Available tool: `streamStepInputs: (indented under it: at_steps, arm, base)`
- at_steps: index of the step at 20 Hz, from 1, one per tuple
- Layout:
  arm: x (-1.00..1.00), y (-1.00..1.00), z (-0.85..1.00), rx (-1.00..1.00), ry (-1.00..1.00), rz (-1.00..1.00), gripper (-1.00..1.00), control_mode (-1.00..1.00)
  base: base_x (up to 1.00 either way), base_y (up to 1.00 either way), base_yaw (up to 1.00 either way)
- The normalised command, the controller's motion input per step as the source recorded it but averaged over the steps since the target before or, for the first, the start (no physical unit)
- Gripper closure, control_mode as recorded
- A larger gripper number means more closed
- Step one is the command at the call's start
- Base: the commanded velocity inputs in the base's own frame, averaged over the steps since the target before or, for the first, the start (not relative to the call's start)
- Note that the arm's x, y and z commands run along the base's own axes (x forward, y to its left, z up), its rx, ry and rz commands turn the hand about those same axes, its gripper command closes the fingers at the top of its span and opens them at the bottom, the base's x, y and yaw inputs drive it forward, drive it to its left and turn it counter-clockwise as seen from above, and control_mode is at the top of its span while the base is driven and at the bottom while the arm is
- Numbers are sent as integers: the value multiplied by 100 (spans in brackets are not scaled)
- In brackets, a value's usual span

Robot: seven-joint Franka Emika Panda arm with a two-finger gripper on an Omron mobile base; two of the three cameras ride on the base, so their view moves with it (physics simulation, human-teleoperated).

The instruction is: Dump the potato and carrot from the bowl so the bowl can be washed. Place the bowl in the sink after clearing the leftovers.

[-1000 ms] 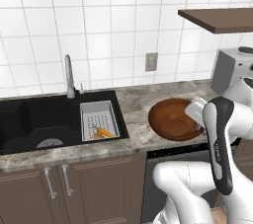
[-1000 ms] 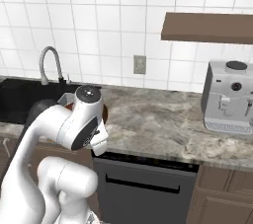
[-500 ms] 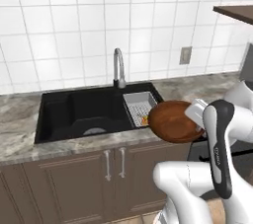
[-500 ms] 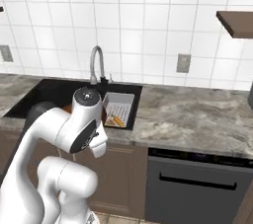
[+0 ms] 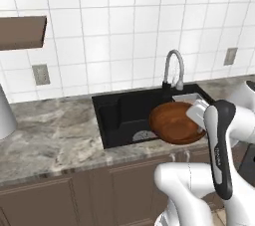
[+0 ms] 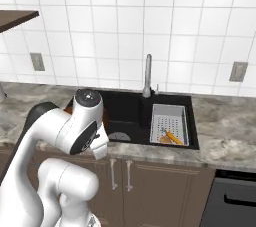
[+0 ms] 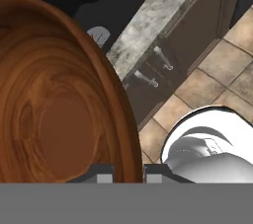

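In the left base view the bowl (image 5: 175,123) hangs at centre right of the frame, over the right part of the black sink (image 5: 127,115), just below the curved silver faucet (image 5: 173,69). The hand view shows the gripper (image 7: 128,172) at the bottom centre, its fingertips pressed together on the bowl's rim, with the wooden hollow filling the left of that frame and holding nothing. In the right base view the carrot (image 6: 173,137) lies in the grey perforated tray (image 6: 170,121) at the right end of the sink, centre right of the frame, beside something orange I cannot make out
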Motion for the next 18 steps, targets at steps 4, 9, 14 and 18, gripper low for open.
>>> streamStepInputs:
  at_steps: [4, 9, 14, 18]
  arm:
    - [0, 0, 0, 0, 0, 0, 100, 100]
    - [0, 0, 0, 0, 0, 0, 100, 100]
    - [0, 0, 0, 0, 0, 0, 100, 100]
    - [0, 0, 0, 0, 0, 0, 100, 100]
  base:
    - [64, 98, -7]
    - [13, 73, -15]
    - [21, 30, -25]
    - [41, 6, -17]
